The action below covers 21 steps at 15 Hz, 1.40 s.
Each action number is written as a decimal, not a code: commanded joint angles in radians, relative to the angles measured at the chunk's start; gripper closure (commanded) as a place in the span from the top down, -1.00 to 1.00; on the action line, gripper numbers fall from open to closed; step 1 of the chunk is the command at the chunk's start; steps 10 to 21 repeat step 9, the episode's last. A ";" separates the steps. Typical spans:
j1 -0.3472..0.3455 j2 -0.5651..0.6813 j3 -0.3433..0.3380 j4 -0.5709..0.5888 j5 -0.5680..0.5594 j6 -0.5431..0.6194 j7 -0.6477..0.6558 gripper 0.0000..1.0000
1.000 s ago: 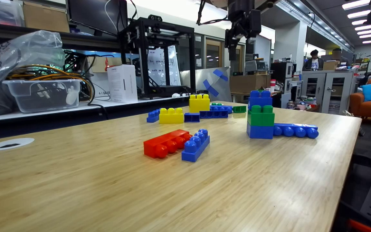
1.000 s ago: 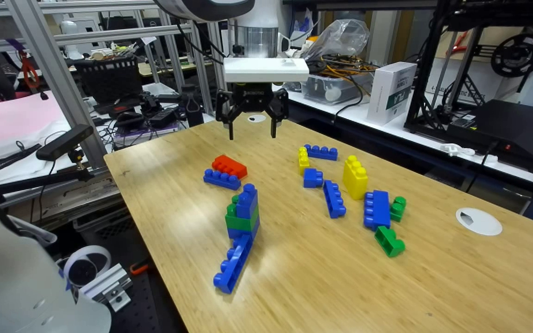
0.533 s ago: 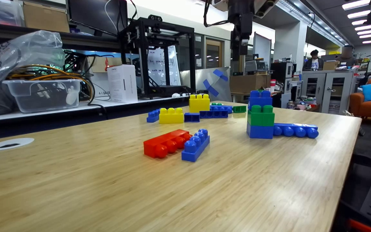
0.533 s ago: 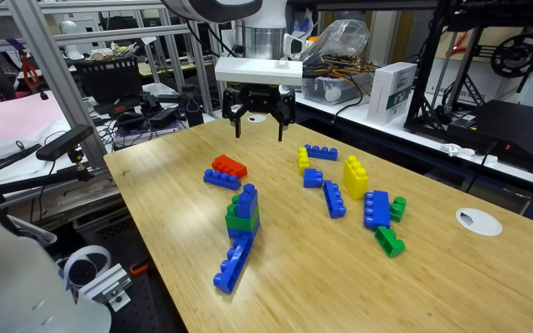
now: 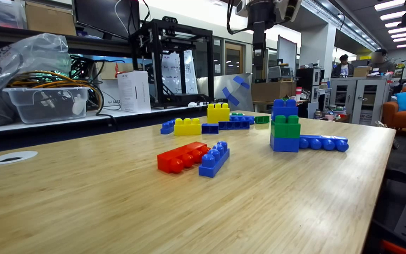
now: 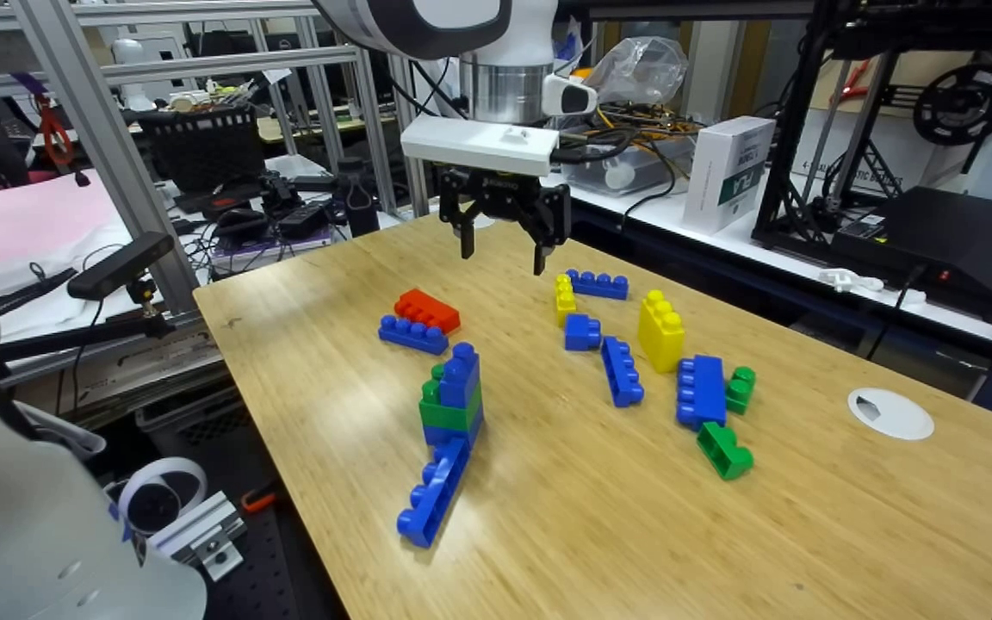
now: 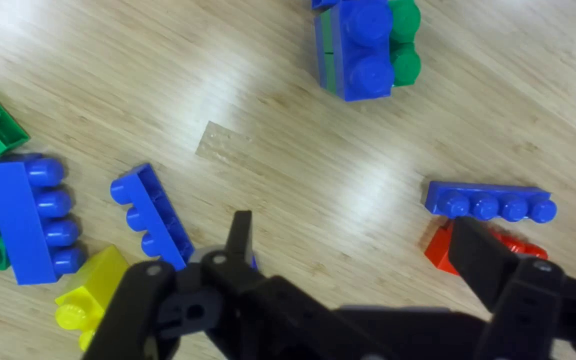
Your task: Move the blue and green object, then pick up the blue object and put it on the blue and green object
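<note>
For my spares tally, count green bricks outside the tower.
2: in an exterior view, an upright green brick right of a blue brick, a tipped-over green brick by the blue's near end. Others may be hidden.

The place was a lab, shown by its robot arm [image 6: 57, 508], 3D printer [image 5: 156, 67], metal frame [image 6: 107, 146] and tangled cables [image 5: 49, 76].
</note>
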 commanded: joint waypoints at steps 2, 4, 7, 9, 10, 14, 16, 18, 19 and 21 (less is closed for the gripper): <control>-0.007 0.023 0.004 0.014 0.041 0.025 0.088 1.00; -0.005 0.011 0.007 0.005 0.027 0.017 0.073 1.00; -0.004 0.010 0.008 0.005 0.031 0.017 0.070 1.00; -0.004 0.010 0.008 0.005 0.031 0.017 0.070 1.00; -0.004 0.010 0.008 0.005 0.031 0.017 0.070 1.00; -0.004 0.010 0.008 0.005 0.031 0.017 0.070 1.00; -0.004 0.010 0.008 0.005 0.031 0.017 0.070 1.00; -0.004 0.010 0.008 0.005 0.031 0.017 0.070 1.00; -0.004 0.010 0.008 0.005 0.031 0.017 0.070 1.00; -0.004 0.010 0.008 0.005 0.031 0.017 0.070 1.00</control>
